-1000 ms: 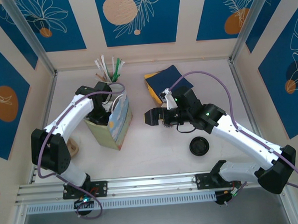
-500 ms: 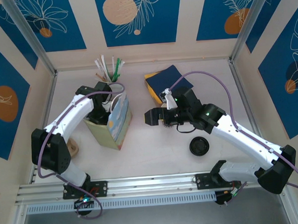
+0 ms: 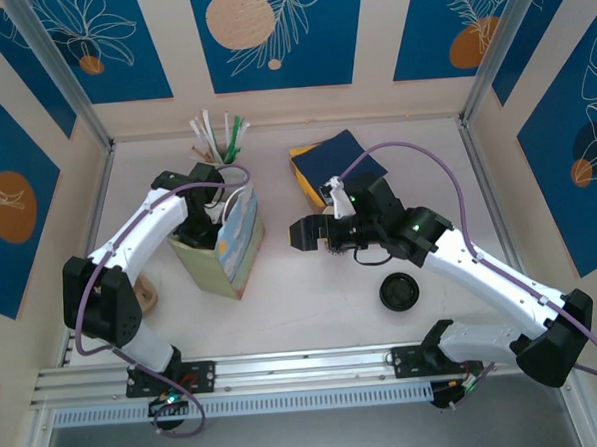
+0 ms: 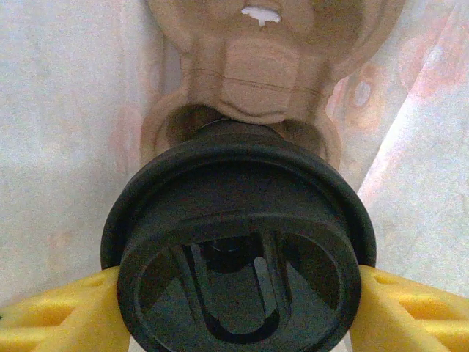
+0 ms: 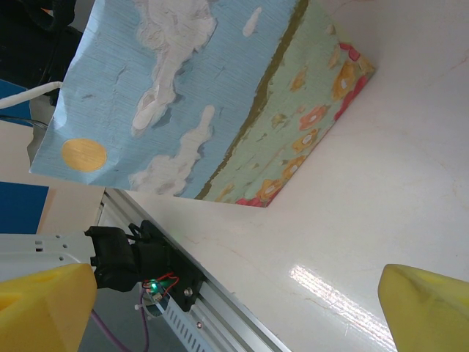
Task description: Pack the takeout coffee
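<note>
The takeout coffee (image 4: 234, 249) shows its round black lid from above in the left wrist view, down inside the paper bag (image 3: 238, 249). It sits in a socket of a brown pulp cup carrier (image 4: 256, 66). My left gripper (image 4: 234, 297) has one yellow finger at each side of the lid, part open. From above, the left gripper (image 3: 201, 229) reaches down into the bag's open top. My right gripper (image 3: 305, 233) hovers open just right of the bag. In its wrist view nothing lies between its fingers (image 5: 51, 308), and the bag's printed side (image 5: 190, 95) is ahead.
A loose black lid (image 3: 398, 291) lies on the table under the right arm. Blue and yellow napkins (image 3: 333, 162) lie at the back centre. A bunch of stirrers and cutlery (image 3: 219, 138) stands behind the bag. The aluminium rail (image 3: 306, 368) runs along the near edge.
</note>
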